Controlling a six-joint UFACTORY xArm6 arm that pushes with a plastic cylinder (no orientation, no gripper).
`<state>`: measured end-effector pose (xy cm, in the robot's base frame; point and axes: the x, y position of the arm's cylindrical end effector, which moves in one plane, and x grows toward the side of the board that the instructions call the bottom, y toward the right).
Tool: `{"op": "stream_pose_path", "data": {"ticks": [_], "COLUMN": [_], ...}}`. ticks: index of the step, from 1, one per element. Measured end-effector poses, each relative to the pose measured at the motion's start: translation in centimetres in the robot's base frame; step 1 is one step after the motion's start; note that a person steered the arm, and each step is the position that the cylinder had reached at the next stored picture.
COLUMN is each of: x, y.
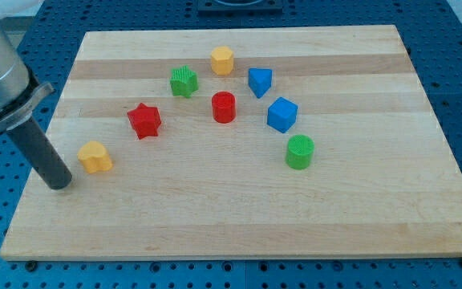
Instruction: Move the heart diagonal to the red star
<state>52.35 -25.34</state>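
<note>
Tip (pixel 58 184) of my rod rests just left of yellow heart (pixel 95 157), below-left of red star (pixel 144 120).

No text, label, brand, number or sign can be read anywhere in the camera view. The wooden board shows only its grain, the coloured blocks have plain faces, and the dark rod and the blue perforated bench carry no markings that can be made out.
</note>
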Motion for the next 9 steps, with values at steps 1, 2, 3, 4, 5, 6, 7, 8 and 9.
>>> {"op": "stream_pose_path", "data": {"ticks": [1,2,3,4,5,6,7,8,9], "x": [-0.6,-2.8,-4.0,-4.6,-6.3,-8.8,-9.6,-9.2,-9.4], "y": [0.2,0.2,2.1,3.4,3.6,3.6,5.2,6.0,6.1]}}
